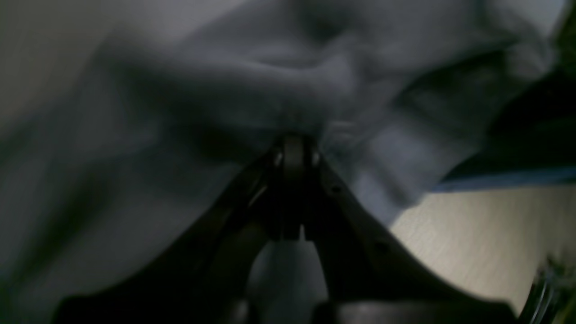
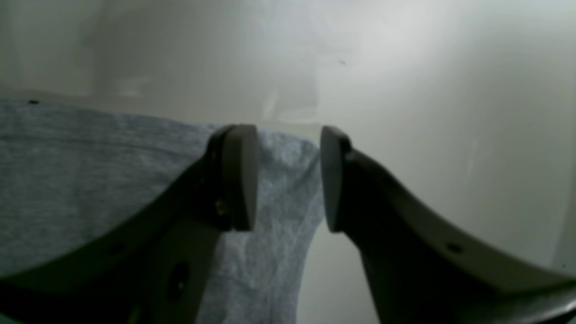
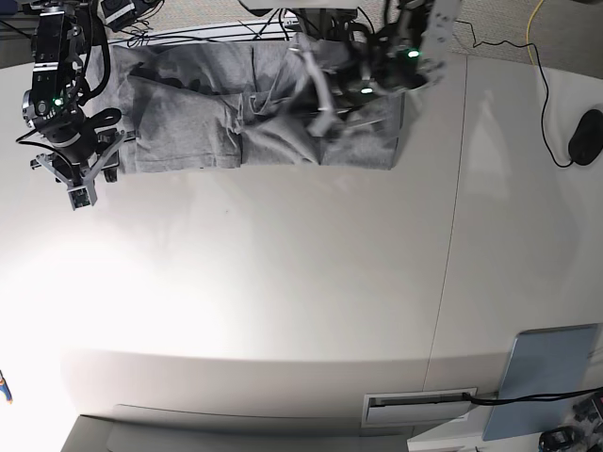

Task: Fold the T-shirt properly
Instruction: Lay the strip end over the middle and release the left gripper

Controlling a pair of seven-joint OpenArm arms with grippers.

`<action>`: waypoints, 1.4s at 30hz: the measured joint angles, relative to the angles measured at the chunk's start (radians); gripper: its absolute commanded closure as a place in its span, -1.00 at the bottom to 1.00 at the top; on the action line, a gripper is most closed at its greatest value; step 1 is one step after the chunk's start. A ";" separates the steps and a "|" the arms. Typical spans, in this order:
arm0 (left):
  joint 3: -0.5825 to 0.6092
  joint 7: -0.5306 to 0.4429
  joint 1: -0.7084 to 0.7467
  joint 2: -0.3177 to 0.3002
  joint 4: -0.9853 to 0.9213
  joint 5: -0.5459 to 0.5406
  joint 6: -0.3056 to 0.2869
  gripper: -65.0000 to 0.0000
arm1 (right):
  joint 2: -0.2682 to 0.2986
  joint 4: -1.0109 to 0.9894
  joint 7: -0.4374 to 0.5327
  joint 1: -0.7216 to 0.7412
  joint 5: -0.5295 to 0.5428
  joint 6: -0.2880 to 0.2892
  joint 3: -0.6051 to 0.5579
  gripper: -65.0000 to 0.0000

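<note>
The white tabletop (image 3: 311,311) is seen with the grey T-shirt (image 3: 188,122) spread rumpled along its far edge. A black computer mouse (image 3: 586,137) is set well apart at the side. The left gripper (image 1: 294,144) is clenched on a bunched fold of the T-shirt. The right gripper (image 2: 288,180) is held released over a shirt edge, nothing grasped.
</note>
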 measured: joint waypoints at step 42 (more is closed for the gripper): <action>0.245 0.063 0.108 -0.047 0.062 0.433 0.121 0.17 | -0.001 0.000 -0.003 0.000 -0.003 0.000 0.000 0.29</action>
